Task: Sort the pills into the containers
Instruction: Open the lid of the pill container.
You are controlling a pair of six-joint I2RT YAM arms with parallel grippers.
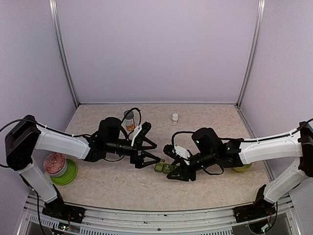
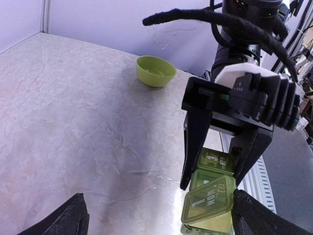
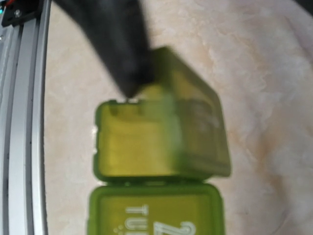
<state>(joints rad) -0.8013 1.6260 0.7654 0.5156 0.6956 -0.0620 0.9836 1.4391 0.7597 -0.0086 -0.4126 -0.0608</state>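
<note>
We see the left claw spread wide; the right claw grips the translucent, square-celled plastic pill box.

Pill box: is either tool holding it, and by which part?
The right tool clamps the pill box across its two long sides, away from the compartment with the raised lid. The left tool is open, holding nothing.
</note>
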